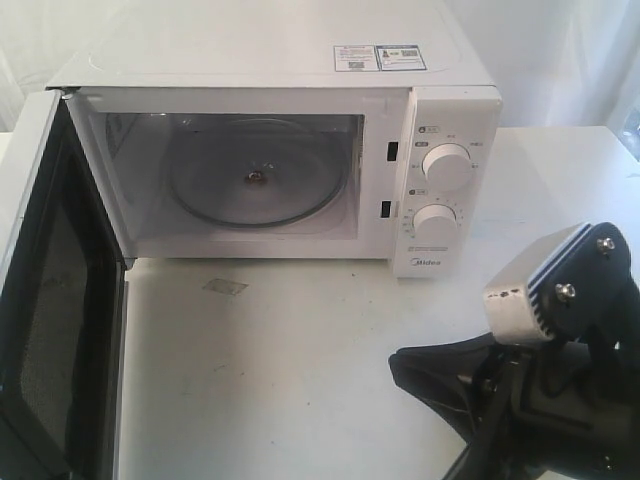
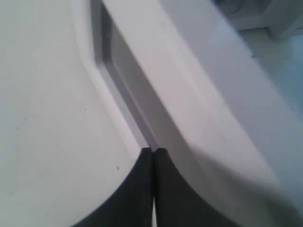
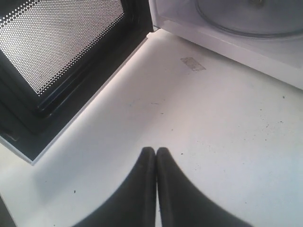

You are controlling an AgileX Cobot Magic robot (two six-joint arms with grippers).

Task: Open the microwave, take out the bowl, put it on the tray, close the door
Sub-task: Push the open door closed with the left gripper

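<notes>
The white microwave (image 1: 270,60) stands at the back of the table, its door (image 1: 55,300) swung wide open to the left. Inside, only the bare glass turntable (image 1: 255,185) shows. No bowl or tray is in view. My right gripper (image 1: 397,368) hovers shut and empty over the table at the front right. In the right wrist view the right gripper (image 3: 155,151) points toward the door's mesh window (image 3: 61,47) and the oven's front sill (image 3: 227,42). My left gripper (image 2: 153,151) is shut and empty, tips close against a white panel (image 2: 47,94) with a grey groove (image 2: 113,66).
Two round knobs (image 1: 447,166) (image 1: 437,222) sit on the right control panel. A small patch of tape (image 1: 225,287) lies on the white table (image 1: 300,380) before the oven. The open door stands along the table's left side.
</notes>
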